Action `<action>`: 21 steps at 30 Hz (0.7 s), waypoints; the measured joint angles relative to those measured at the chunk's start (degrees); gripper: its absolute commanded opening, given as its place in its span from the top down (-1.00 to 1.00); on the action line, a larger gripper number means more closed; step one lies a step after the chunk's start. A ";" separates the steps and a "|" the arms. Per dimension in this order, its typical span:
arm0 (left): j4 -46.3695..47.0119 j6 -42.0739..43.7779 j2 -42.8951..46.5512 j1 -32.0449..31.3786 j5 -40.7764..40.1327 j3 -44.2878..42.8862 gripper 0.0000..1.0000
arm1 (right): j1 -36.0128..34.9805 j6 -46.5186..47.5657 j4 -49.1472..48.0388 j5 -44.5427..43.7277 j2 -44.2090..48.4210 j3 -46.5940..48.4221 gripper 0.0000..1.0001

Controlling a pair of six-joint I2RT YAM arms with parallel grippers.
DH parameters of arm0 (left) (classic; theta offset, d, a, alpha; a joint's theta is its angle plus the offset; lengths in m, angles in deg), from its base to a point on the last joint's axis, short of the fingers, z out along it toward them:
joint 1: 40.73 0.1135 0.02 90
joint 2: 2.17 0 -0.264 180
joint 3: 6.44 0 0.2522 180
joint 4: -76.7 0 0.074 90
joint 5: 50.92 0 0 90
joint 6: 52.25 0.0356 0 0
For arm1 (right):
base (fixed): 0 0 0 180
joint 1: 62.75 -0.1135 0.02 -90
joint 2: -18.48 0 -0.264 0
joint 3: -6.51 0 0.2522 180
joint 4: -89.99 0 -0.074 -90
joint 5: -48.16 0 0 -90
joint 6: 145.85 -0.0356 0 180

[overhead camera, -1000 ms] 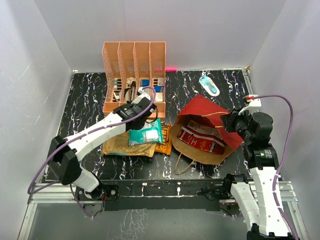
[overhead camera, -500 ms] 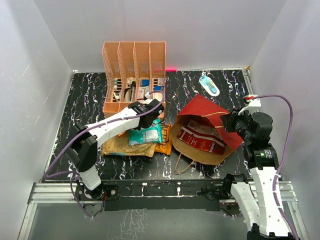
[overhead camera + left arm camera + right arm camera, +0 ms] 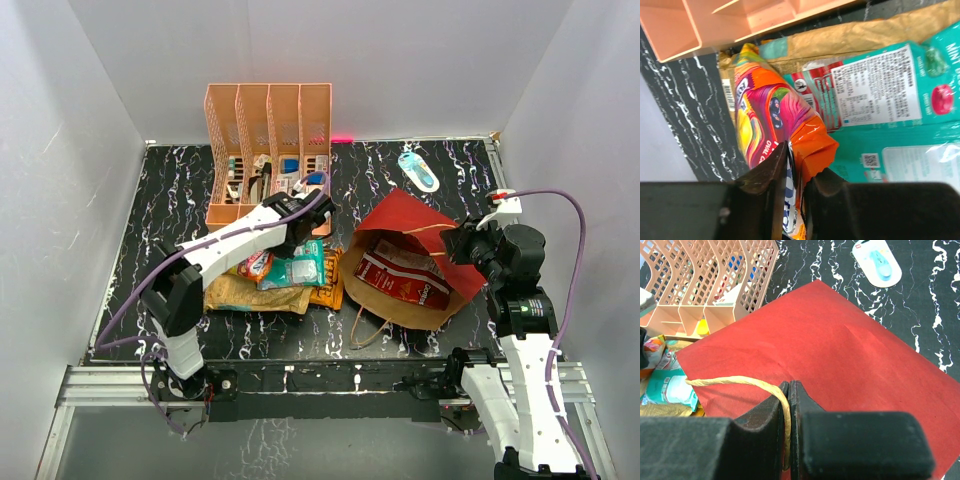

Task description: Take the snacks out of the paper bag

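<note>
Jutting from the left pincer (image 3: 798, 172), the orange-red candy bag (image 3: 769, 116) lies pinched.

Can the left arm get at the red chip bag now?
Probably not yet: the left gripper has the candy bag between its fingers. Otherwise the chip bag lies exposed, the right gripper holding the paper bag open.

Our left arm (image 3: 215, 250) reaches from lower left toward frame centre, wrist bent down; the left tool (image 3: 794, 159) pinches the end of an orange-red candy bag (image 3: 770, 115). Our right arm (image 3: 525, 335) stands folded at right, with the right tool (image 3: 790, 387) clamped on a loop handle (image 3: 735, 381).
</note>
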 measured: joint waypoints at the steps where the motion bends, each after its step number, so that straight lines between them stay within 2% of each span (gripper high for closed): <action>1: 0.11 -0.20 -0.61 0.00 0.52 -0.42 0.60 | 0.00 0.00 0.00 0.00 0.00 0.00 0.84; 10: 1.22 -0.68 -2.89 0.00 3.43 -1.14 0.17 | 0.00 0.00 0.00 0.00 0.11 0.00 0.84; 13: 2.86 -0.22 -2.34 0.00 5.16 -1.11 -0.09 | 0.00 0.00 0.00 0.00 0.11 0.00 0.84; 15: 5.31 0.50 -0.39 0.00 6.84 -0.55 -0.23 | 0.00 0.00 0.00 -0.02 0.11 0.00 0.84; 21: 16.35 2.12 15.93 0.00 14.80 5.22 -0.27 | 0.00 0.00 0.00 0.00 0.11 0.00 0.84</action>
